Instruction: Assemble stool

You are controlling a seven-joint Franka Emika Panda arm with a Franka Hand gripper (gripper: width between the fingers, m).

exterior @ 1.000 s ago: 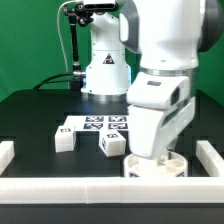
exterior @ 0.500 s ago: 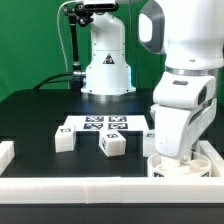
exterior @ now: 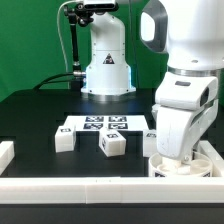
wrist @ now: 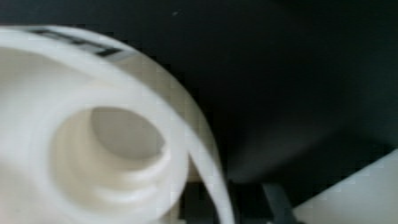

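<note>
Placed against the marker board [exterior: 105, 124], exterior view. Well off its left end, at the table edge: short stretch of white border rail [exterior: 8, 152]. Just beside its front-left corner: first leg [exterior: 64, 140], blocky, standing on the dark table. In front of its middle, near but apart: second leg [exterior: 113, 146], tag facing the camera. Close to its right end: white block [exterior: 150, 141], half hidden by the arm [exterior: 185, 95], kind not made out. Front-right of the board, close against the front rail [exterior: 90, 190]: disc [exterior: 182, 169], flat on the table, with the gripper [exterior: 174, 158] down on it. Jaws masked by the hand body; clenched nonetheless. Wrist view: left half filled by the disc [wrist: 63, 110], round recess [wrist: 118, 135] in its face, tag [wrist: 80, 42] on the rim.
</note>
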